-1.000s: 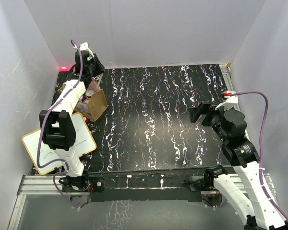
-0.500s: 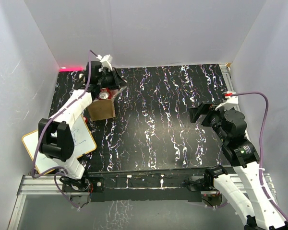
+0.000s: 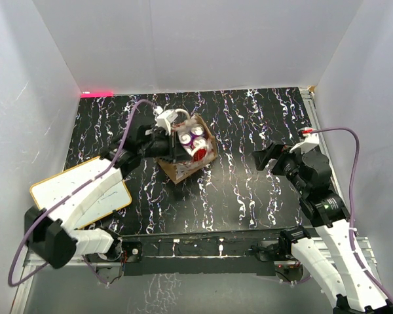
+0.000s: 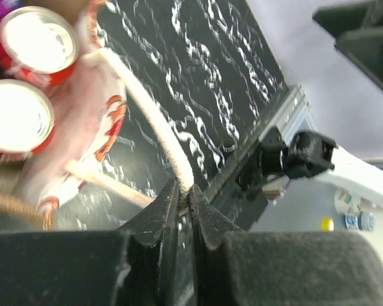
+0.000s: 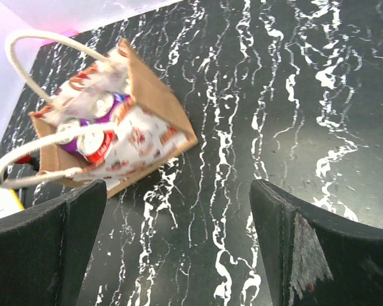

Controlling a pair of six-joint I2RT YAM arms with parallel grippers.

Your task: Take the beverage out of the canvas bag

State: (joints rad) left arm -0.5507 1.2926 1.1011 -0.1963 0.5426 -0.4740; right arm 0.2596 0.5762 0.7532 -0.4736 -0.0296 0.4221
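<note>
Your canvas bag [image 3: 181, 169] is on the worktop [image 3: 249, 118] just left of centre, long axis running near-left to far-right, mouth up and seemingly tipped toward the far right, beverage cans [image 3: 196, 139] showing inside. Your left hand [image 4: 184, 191] is pinched shut on a rope handle [image 4: 156, 118], arm stretched low across to the bag. Your right hand [image 3: 267, 157] hangs wide open, holding nothing, aimed at the bag

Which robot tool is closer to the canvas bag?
Left. The left tool is shut on the rope handle of the canvas bag; the right tool hangs open, well off to its right.
</note>
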